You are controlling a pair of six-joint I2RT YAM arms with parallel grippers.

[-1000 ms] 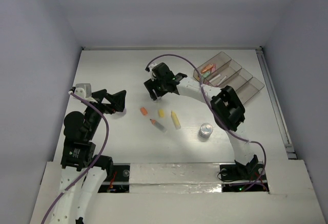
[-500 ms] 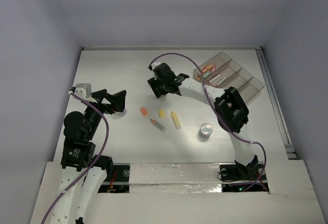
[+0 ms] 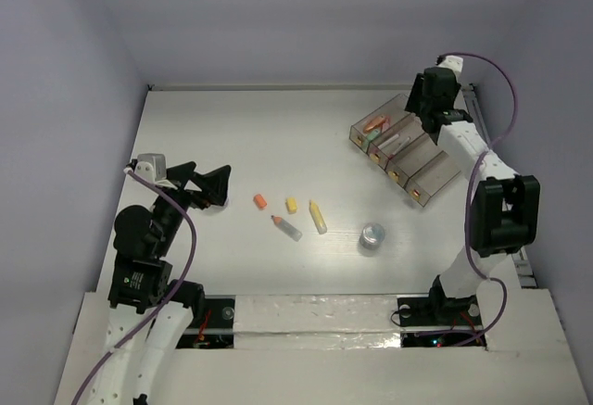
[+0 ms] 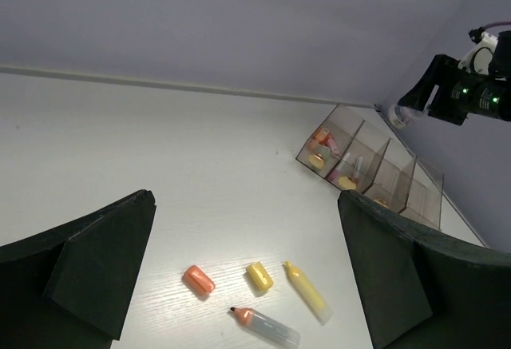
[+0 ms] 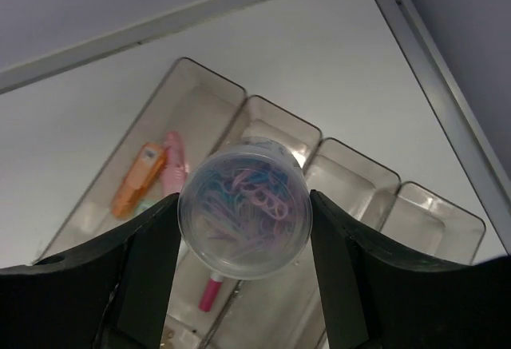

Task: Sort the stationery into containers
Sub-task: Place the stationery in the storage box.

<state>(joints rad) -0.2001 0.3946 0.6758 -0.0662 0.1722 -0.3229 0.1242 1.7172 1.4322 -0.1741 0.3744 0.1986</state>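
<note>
My right gripper (image 3: 428,99) was clenched on the clear plastic cup (image 5: 243,220) of paper clips, directly above the containers (image 3: 434,173), about over the bin beside the end one with the orange marker (image 5: 137,180); my released left gripper (image 3: 211,185) was well apart from them.

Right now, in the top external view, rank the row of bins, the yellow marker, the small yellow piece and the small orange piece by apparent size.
1. row of bins, by far the largest
2. yellow marker
3. small yellow piece and small orange piece: these look about alike, so I leave them tied.
</note>
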